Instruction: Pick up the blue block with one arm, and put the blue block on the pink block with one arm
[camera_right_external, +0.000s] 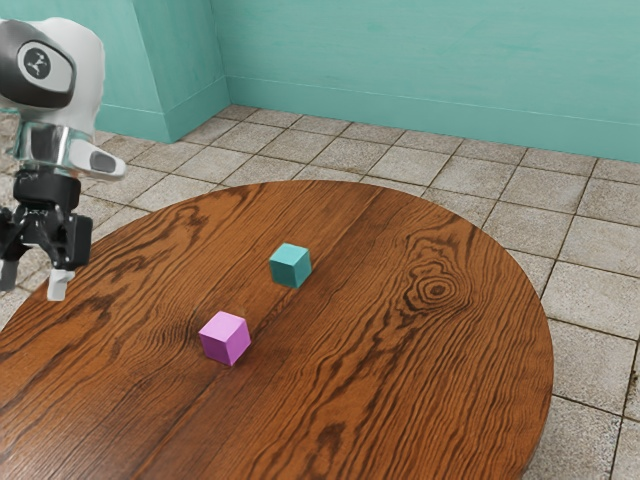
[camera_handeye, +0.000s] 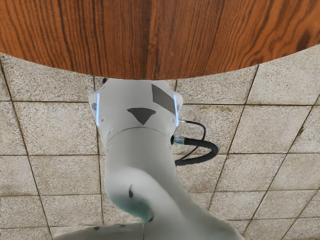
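My black two-finger gripper (camera_right_external: 33, 278) hung spread wide and empty by the round, glossy wood-grain table (camera_right_external: 420, 380). Nearest me sat the smooth pink cube (camera_right_external: 225, 337). Beyond it, apart, the blue-green cube (camera_right_external: 290, 264) rested on the tabletop, with grey stone floor tiles (camera_right_external: 560, 190) behind.

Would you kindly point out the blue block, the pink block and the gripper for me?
blue block (camera_right_external: 290, 265): exterior view, middle of the cube.
pink block (camera_right_external: 224, 338): exterior view, middle of the cube.
gripper (camera_right_external: 34, 284): exterior view, midway between fingertips.
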